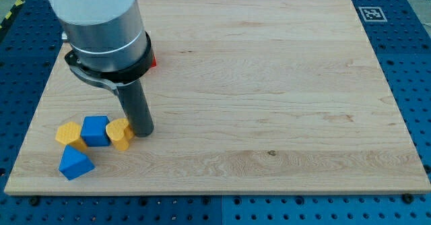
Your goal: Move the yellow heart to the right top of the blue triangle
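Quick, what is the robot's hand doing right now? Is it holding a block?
No hand: my tip is the rod's end. It holds nothing and sits right beside the yellow heart, on its right in the view; I can't tell if they touch.

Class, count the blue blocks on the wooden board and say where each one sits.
2. A blue cube-like block sits between two yellow blocks near the view's bottom left; a blue triangle lies just below it. The arm's body may hide others, as a red piece peeks out behind it.
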